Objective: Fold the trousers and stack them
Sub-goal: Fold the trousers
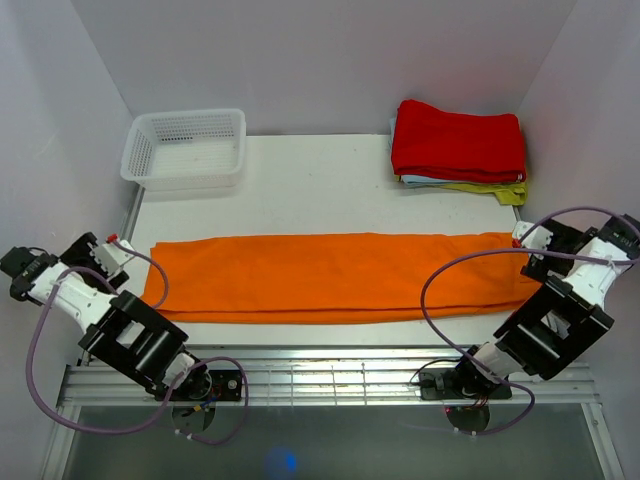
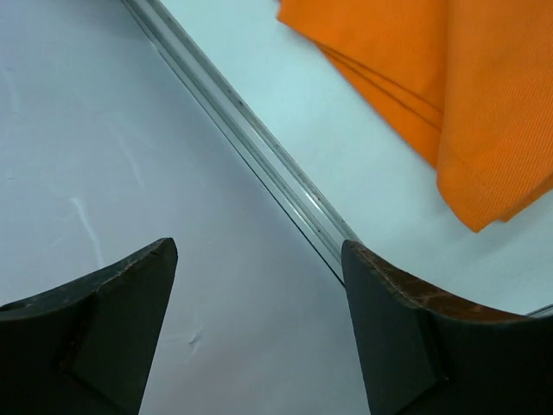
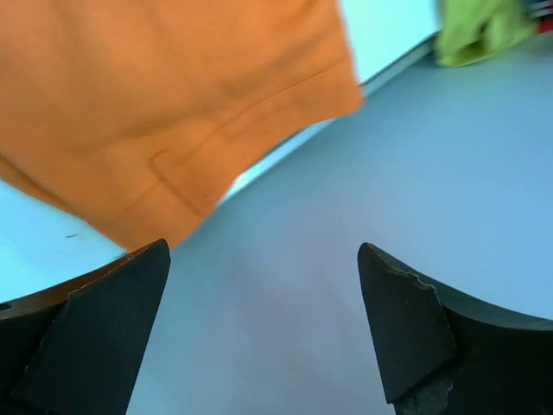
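The orange trousers (image 1: 335,275) lie folded lengthwise in one long flat band across the middle of the table. My left gripper (image 1: 118,247) is open and empty just off their left end; in the left wrist view (image 2: 259,259) the trousers' layered corner (image 2: 449,95) lies ahead to the right. My right gripper (image 1: 520,240) is open and empty at their right end; in the right wrist view (image 3: 263,255) the trousers' waist end (image 3: 164,112) lies ahead to the left. Neither gripper touches the cloth.
A white basket (image 1: 186,148) stands at the back left. A stack of folded cloths with a red one on top (image 1: 458,140) sits at the back right; its yellow-green edge (image 3: 479,30) shows in the right wrist view. Grey walls close both sides. A metal rail (image 2: 259,156) edges the table.
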You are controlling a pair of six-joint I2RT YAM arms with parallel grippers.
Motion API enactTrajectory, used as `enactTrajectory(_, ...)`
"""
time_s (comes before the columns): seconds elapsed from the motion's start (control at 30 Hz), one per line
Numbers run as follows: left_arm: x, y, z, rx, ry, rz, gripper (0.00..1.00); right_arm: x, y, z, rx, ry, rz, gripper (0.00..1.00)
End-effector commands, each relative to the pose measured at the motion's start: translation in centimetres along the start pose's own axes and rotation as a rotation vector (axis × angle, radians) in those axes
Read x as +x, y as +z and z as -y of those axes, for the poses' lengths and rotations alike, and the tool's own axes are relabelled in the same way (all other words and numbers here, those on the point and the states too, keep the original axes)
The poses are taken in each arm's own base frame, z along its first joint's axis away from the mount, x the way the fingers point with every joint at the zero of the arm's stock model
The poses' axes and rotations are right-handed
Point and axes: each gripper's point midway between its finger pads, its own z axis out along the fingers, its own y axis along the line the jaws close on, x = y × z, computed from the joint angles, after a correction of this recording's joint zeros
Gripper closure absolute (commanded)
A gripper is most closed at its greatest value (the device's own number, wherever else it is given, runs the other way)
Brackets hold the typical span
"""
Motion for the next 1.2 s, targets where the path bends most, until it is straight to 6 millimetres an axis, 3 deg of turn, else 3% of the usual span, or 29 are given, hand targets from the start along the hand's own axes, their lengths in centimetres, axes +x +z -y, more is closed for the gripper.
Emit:
enactTrajectory(0.0, -4.9, -2.0, 0.3, 0.03, -0.215, 0.166, 0.11, -5.1, -2.2, 0.9, -0.019, 0.06, 0.15, 0.05)
enactTrajectory(0.1, -5.5, -1.9, -1.3, 0.051, -0.414, 0.191, 0.1, -8.7, -2.4, 1.3, -0.036, 0.133, 0.224, 0.06)
enactTrajectory(0.13, -5.1, -0.9, -0.8, 0.099, -0.562, 0.183, 0.12, -9.3, -2.0, 1.2, -0.054, 0.168, 0.224, 0.09)
enactTrajectory(0.2, -5.7, 0.0, -0.2, 0.17, -0.641, 0.178, 0.23, -12.3, -0.9, 0.2, -0.128, 0.245, 0.254, 0.15)
enactTrajectory(0.33, -5.8, 3.0, 1.6, 0.271, -0.832, 0.115, 0.34, -17.4, 1.2, -1.7, -0.252, 0.358, 0.289, 0.29)
enactTrajectory(0.5, -7.0, 5.8, 1.7, 0.287, -1.081, 0.092, 0.43, -20.0, 2.8, -2.8, -0.346, 0.559, 0.285, 0.4)
enactTrajectory(0.63, -6.3, 8.4, 0.5, 0.198, -1.164, 0.065, 0.42, -20.1, 4.9, -3.9, -0.408, 0.654, 0.203, 0.46)
enactTrajectory(0.83, -4.9, 12.3, 0.8, 0.185, -1.263, -0.024, 0.47, -18.3, 7.4, -4.8, -0.431, 0.713, 0.083, 0.52)
enactTrajectory(0.97, -3.8, 14.4, 1.4, 0.191, -1.291, -0.06, 0.55, -17.5, 8.3, -4.8, -0.426, 0.728, 0.034, 0.54)
enactTrajectory(1.17, -2.6, 16.6, 1.4, 0.184, -1.325, -0.087, 0.59, -16.9, 8.5, -5.3, -0.427, 0.728, 0.003, 0.54)
